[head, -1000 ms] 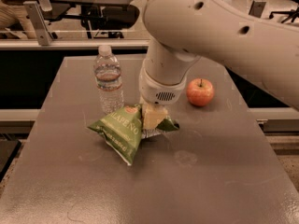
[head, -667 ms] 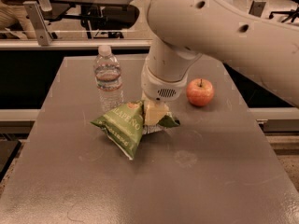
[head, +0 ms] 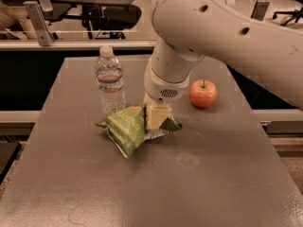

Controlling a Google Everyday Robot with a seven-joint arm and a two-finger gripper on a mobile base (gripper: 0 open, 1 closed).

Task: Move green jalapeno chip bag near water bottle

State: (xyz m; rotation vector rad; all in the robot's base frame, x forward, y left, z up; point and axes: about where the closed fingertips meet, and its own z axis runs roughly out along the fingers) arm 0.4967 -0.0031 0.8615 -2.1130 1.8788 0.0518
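Note:
The green jalapeno chip bag (head: 125,128) lies crumpled on the grey table (head: 199,183), just in front of and to the right of the water bottle (head: 110,83), which stands upright with a white cap. My gripper (head: 157,117) comes down from the big white arm onto the bag's right part and touches it. The bag's left end almost reaches the bottle's base.
A red apple (head: 203,93) sits on the table to the right of the arm. The white arm (head: 222,32) fills the upper right of the view. Behind the table's far edge there are a rail, chairs and desks.
The bag and my gripper have shifted slightly to the right and a little away from the camera; the bottle and the apple have not moved.

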